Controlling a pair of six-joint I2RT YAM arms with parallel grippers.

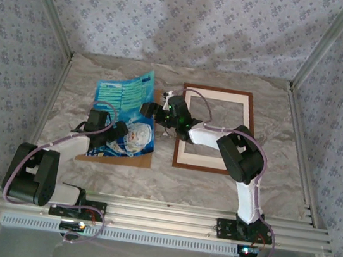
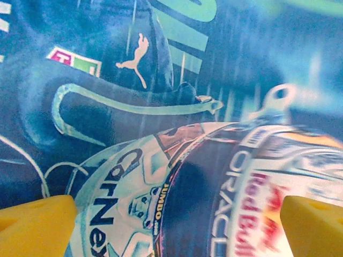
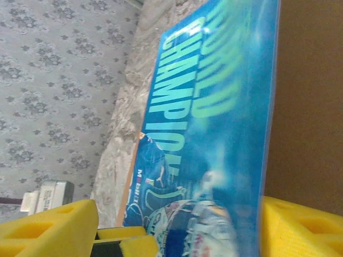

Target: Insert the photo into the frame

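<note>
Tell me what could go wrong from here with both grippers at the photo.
1. The photo looks curled above the backing board; the right gripper, open around its right edge, could crease it or miss when closing.
2. The left gripper hovers open over the helmet print; if it pins the sheet while the right pulls, the photo may buckle.
3. The right arm crosses the frame, so a swing could nudge it.

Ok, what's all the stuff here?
photo: one, blue, table's left, on the board
board: one, brown, under the photo
frame: one, reddish, right of the photo
mat: one, cream, inside the frame
table: one, grey, underneath
walls: three, flowery grey, around the table
left arm: one, black-white, reaching the photo
right arm: one, black-white, across the frame
left gripper: one, yellow pads, open over the photo
right gripper: one, yellow pads, open at photo's right edge
</note>
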